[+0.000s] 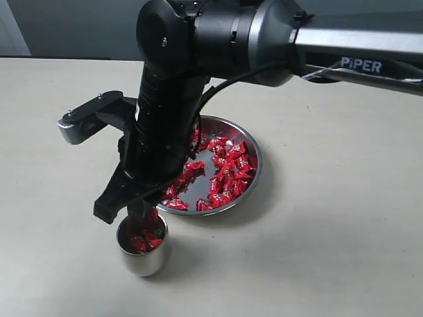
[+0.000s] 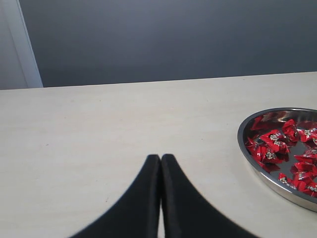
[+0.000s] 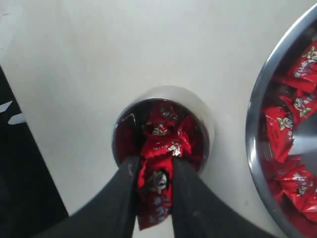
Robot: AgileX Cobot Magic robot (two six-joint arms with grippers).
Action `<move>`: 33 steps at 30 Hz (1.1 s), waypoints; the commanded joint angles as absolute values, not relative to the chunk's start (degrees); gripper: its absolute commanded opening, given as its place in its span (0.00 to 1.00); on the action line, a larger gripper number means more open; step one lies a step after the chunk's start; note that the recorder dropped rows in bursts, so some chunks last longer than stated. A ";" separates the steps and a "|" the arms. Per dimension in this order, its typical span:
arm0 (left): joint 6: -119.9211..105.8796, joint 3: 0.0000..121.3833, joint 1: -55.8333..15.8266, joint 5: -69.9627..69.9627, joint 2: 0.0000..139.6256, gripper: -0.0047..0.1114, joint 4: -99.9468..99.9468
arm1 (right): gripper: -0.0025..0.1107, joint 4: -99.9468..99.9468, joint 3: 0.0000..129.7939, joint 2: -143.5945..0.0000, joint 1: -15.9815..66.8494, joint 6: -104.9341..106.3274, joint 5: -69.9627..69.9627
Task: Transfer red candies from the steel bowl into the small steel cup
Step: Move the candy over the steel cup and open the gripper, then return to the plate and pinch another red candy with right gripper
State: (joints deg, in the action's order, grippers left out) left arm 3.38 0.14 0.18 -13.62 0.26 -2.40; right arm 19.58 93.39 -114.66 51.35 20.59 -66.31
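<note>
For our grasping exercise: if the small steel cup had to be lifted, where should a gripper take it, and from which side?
The small steel cup stands upright, and the right gripper, clamped on a red candy, blocks its mouth; so probably grip across the outer wall, from the side away from the steel bowl.

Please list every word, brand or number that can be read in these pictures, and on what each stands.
"PiPER": white letters on the right arm, exterior view.
Silvery print on the red candies: too small and blurred to read.
No other text is visible.
</note>
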 commanded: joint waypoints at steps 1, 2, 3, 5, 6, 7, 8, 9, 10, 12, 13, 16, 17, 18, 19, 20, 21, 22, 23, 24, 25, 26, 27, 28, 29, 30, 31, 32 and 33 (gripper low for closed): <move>3.50 0.00 0.43 -13.29 0.00 0.04 -2.44 | 0.03 22.00 93.38 -115.08 51.44 23.57 -67.28; 3.50 0.00 0.43 -13.29 0.00 0.04 -2.44 | 0.07 22.13 93.38 -115.51 51.44 23.83 -67.39; 3.50 0.00 0.43 -13.29 0.00 0.04 -2.44 | 0.14 22.13 93.38 -115.77 51.44 23.94 -67.61; 3.50 0.00 0.43 -13.29 0.00 0.04 -2.44 | 0.32 22.13 93.38 -116.31 51.44 23.94 -67.71; 3.50 0.00 0.43 -13.29 0.00 0.04 -2.44 | 0.39 22.13 93.38 -116.44 51.44 23.94 -67.71; 3.50 0.00 0.43 -13.29 0.00 0.04 -2.44 | 0.41 22.13 93.38 -116.44 51.44 23.94 -67.71; 3.50 0.00 0.43 -13.29 0.00 0.04 -2.44 | 0.41 22.03 93.38 -116.44 51.44 23.94 -67.35; 3.50 0.00 0.43 -13.29 0.00 0.04 -2.44 | 0.41 21.91 93.38 -116.44 51.44 23.94 -67.15; 3.50 0.00 0.43 -13.29 0.00 0.04 -2.44 | 0.41 21.33 93.38 -116.44 51.44 23.94 -67.00; 3.50 0.00 0.43 -13.29 0.00 0.04 -2.44 | 0.41 18.25 93.38 -116.44 51.32 22.89 -65.68; 3.50 0.00 0.43 -13.29 0.00 0.04 -2.44 | 0.41 15.97 93.38 -116.44 51.32 21.31 -64.63; 3.50 0.00 0.43 -13.29 0.00 0.04 -2.44 | 0.41 5.52 93.38 -116.55 51.32 13.59 -59.07; 3.50 0.00 0.43 -13.29 0.00 0.04 -2.44 | 0.41 0.73 93.38 -116.55 51.32 10.34 -56.89; 3.50 0.00 0.43 -13.29 0.00 0.04 -2.44 | 0.40 -1.74 93.38 -116.55 51.32 9.20 -55.91; 3.50 0.00 0.43 -13.29 0.00 0.04 -2.44 | 0.38 -3.79 93.38 -116.55 51.21 7.80 -54.55; 3.50 0.00 0.43 -13.29 0.00 0.04 -2.44 | 0.36 -5.17 93.38 -116.55 51.07 6.97 -53.76; 3.50 0.00 0.43 -13.29 0.00 0.04 -2.44 | 0.34 -5.29 93.38 -116.55 50.69 6.57 -52.96; 3.50 0.00 0.43 -13.29 0.00 0.04 -2.44 | 0.30 -5.29 93.38 -116.55 49.82 6.08 -52.08; 3.50 0.00 0.43 -13.29 0.00 0.04 -2.44 | 0.28 -5.29 93.38 -116.55 49.15 5.23 -51.61; 3.50 0.00 0.43 -13.29 0.00 0.04 -2.44 | 0.28 -5.29 93.38 -116.55 48.41 4.24 -51.27; 3.50 0.00 0.43 -13.29 0.00 0.04 -2.44 | 0.30 -5.11 93.38 -116.55 47.12 3.67 -51.18; 3.50 0.00 0.43 -13.29 0.00 0.04 -2.44 | 0.32 -4.86 93.38 -116.55 46.17 3.64 -51.18; 3.50 0.00 0.43 -13.29 0.00 0.04 -2.44 | 0.35 -4.29 93.38 -116.65 45.00 3.64 -51.04; 3.50 0.00 0.43 -13.29 0.00 0.04 -2.44 | 0.39 -3.66 93.38 -116.78 43.87 3.64 -50.71; 3.50 0.00 0.43 -13.29 0.00 0.04 -2.44 | 0.41 -2.57 93.38 -116.91 42.72 3.64 -50.40; 3.50 0.00 0.43 -13.29 0.00 0.04 -2.44 | 0.42 -1.72 93.38 -117.45 41.94 3.64 -50.25; 3.50 0.00 0.43 -13.29 0.00 0.04 -2.44 | 0.42 0.00 93.38 -118.07 40.84 4.54 -49.78; 3.50 0.00 0.43 -13.29 0.00 0.04 -2.44 | 0.42 1.12 93.38 -118.69 40.25 5.20 -49.64; 3.50 0.00 0.43 -13.29 0.00 0.04 -2.44 | 0.42 2.53 93.38 -119.61 39.53 5.98 -49.38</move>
State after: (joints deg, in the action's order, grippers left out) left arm 3.38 0.14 0.18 -13.62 0.26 -2.40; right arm -0.60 93.39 -117.77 41.42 4.42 -50.48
